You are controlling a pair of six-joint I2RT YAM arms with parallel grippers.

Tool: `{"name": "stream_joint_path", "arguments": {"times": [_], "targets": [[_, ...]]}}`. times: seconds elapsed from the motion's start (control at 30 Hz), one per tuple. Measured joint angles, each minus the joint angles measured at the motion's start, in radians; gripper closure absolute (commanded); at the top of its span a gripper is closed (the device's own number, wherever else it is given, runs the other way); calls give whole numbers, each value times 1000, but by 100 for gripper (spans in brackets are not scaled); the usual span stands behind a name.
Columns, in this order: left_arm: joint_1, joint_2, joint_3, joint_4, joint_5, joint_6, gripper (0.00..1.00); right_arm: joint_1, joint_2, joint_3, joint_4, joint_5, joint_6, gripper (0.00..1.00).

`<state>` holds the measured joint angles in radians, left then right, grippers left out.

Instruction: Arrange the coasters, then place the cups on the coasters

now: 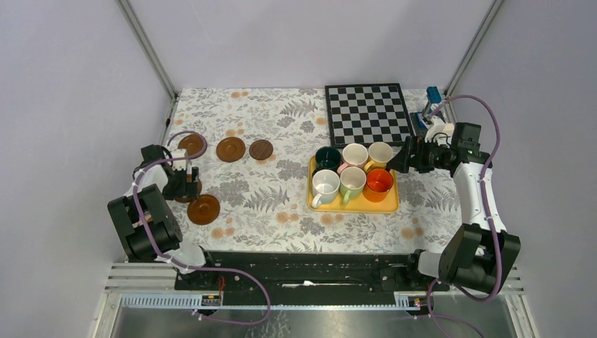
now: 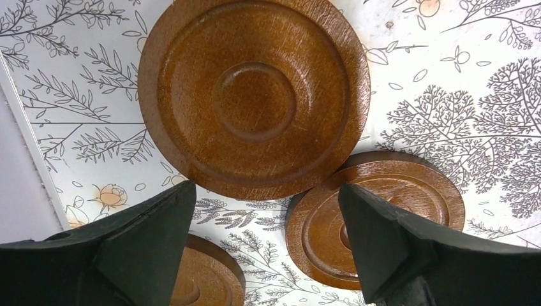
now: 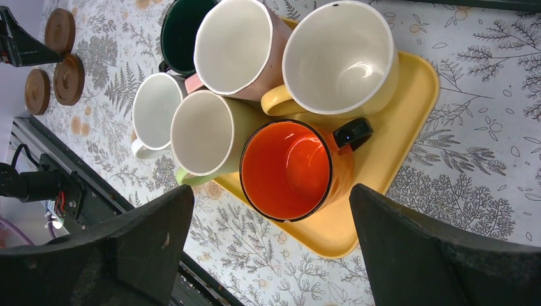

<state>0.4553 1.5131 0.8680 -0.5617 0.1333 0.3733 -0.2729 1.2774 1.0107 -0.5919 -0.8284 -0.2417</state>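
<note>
Noting both tools released. Your left gripper [image 2: 266,191] hangs over the left side of the flowered tablecloth [image 1: 281,211], jaws spread wide and nothing between them. In its wrist view, a brown coaster [image 2: 255,95] lies just ahead of the fingertips, and its near edge overlaps a second coaster [image 2: 389,210]. A third coaster [image 2: 207,280] shows partly behind the left finger.

From overhead you can see a row of three more along the far left: the far-left coaster [image 1: 191,144], the middle coaster [image 1: 230,148] and the darker coaster [image 1: 260,149]. A near coaster [image 1: 203,209] lies closer to the arm's base.

All six cups stand on the yellow tray [image 1: 352,206], well apart from the coasters:
- **Back row:** dark green cup [image 1: 327,158], pink cup [image 1: 354,155], cream-yellow cup [image 1: 380,153].
- **Front row:** white cup [image 1: 325,184], light green cup [image 1: 352,183], orange cup [image 3: 287,169].

Your right gripper [image 3: 271,193] sits at the tray's right edge, jaws fully apart and empty, just beside the orange cup. A chessboard [image 1: 367,113] lies beyond the tray.
</note>
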Motion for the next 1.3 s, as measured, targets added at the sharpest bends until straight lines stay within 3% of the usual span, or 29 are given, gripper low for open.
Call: {"name": "stream_joint_path", "arguments": {"times": [1.0, 1.3], "targets": [[3, 112, 83, 19, 32, -61, 8, 0, 10, 0, 0, 1, 0, 0], [3, 105, 123, -12, 82, -48, 1, 0, 10, 0, 0, 1, 0, 0]]}}
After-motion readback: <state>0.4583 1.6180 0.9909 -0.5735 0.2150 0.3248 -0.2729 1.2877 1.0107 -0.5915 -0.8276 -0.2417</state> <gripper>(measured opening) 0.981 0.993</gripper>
